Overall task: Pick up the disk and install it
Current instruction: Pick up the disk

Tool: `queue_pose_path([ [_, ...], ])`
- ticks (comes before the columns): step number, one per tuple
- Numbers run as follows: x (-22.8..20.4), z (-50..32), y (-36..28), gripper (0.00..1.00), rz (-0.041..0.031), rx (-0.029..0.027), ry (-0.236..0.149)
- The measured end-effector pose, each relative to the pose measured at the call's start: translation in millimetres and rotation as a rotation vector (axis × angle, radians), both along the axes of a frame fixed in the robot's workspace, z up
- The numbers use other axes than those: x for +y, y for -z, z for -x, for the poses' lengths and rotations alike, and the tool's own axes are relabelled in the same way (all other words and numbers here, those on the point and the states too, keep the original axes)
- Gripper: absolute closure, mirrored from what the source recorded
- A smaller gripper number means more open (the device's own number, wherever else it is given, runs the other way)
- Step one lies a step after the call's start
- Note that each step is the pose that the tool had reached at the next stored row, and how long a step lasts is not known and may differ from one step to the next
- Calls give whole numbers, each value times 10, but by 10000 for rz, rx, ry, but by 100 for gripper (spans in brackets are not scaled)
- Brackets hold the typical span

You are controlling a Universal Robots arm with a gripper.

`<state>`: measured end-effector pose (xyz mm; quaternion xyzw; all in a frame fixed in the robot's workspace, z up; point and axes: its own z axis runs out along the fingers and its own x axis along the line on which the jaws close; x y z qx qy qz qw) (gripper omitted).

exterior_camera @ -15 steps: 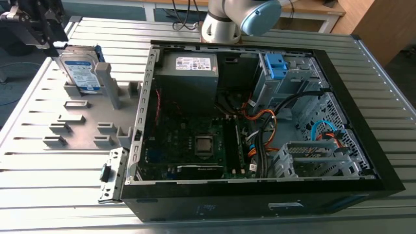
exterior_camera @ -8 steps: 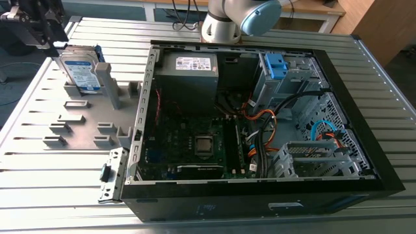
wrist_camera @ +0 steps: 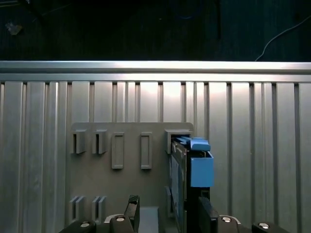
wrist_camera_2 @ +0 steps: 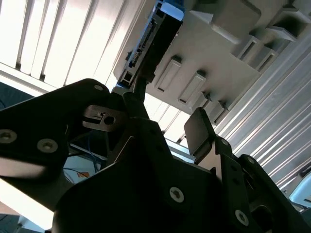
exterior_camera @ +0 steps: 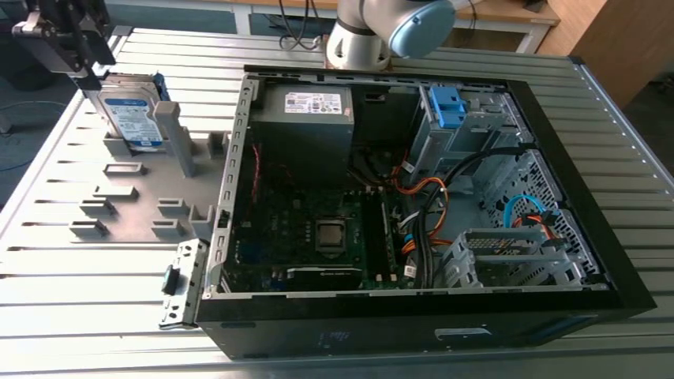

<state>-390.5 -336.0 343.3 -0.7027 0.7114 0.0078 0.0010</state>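
Slatted aluminium table (exterior_camera: pixel 63 347): carries all items listed below.

Open computer case (exterior_camera: pixel 421 316): lies on its side with the interior exposed, just beside the grey fixture plate (exterior_camera: pixel 137 201) on the exterior view's right.

Arm base (exterior_camera: pixel 364 35): mounted beyond the far edge of the case, well apart from the fixture plate.

Grey fixture plate: lies flat on the table. Its upper face carries raised slots and posts, seen in both wrist views (wrist_camera: pixel 126 184) (wrist_camera_2: pixel 218 53).

The disk (exterior_camera: pixel 132 114): stands upright on edge in a slot at the far corner of the fixture plate, label face towards the exterior view. Its blue frame (wrist_camera: pixel 199 170) runs round the edges. The connector edge faces the second wrist view (wrist_camera_2: pixel 155 34).

Gripper (exterior_camera: pixel 84 67): positioned directly above the disk, at the same far corner of the fixture plate. The jaws are released. In the first wrist view (wrist_camera: pixel 169 201), the two fingers stand spread, one over the plate beside the disk and one in front of the disk's outer edge. In the second wrist view (wrist_camera_2: pixel 167 104), one finger pad (wrist_camera_2: pixel 199 128) stands clear of the disk.
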Motion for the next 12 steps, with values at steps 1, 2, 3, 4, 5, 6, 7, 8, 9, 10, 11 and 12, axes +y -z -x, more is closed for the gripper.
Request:
queue_pose_path([
  [1, 40, 1, 6, 41, 1, -1, -1],
  [2, 79, 2, 12, 41, 6, -1, -2],
  [3, 118, 4, 18, 41, 14, -2, -5],
  [4, 159, 11, 25, 41, 25, -2, -3],
  [5, 187, 24, 34, 41, 34, -6, -4],
  [6, 202, 43, 47, 41, 40, -13, -8],
  [7, 209, 62, 56, 41, 47, -11, -13],
  [8, 214, 77, 67, 41, 54, -12, -22],
  [9, 218, 92, 80, 41, 58, -15, -34],
  [10, 225, 105, 97, 41, 60, -15, -54],
  [11, 230, 117, 112, 41, 61, -13, -83],
  [12, 235, 130, 130, 41, 62, -15, -115],
])
